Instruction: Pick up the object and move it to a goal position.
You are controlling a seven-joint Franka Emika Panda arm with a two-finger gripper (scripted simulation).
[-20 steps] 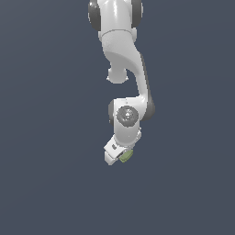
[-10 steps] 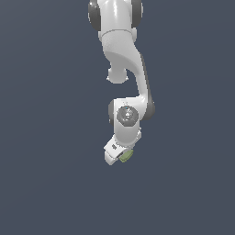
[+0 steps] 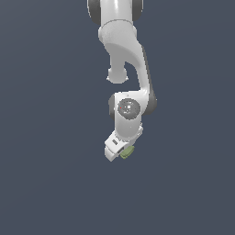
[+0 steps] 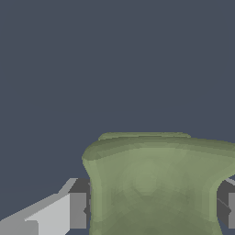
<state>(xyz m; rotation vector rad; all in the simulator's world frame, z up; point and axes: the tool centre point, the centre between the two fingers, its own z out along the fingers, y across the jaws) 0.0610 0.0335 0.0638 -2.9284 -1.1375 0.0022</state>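
Note:
The object [image 4: 156, 183] is an olive-green curved piece that fills much of the wrist view, pressed between two grey finger pads [image 4: 78, 210]. My gripper [image 4: 153, 211] is shut on the object. In the exterior view the white arm hangs down from above, and only a small green edge of the object [image 3: 126, 152] shows at the gripper [image 3: 120, 153], which hides the rest of it.
A plain dark grey-blue surface [image 3: 46, 183] lies all around the arm in both views. No other objects or edges show.

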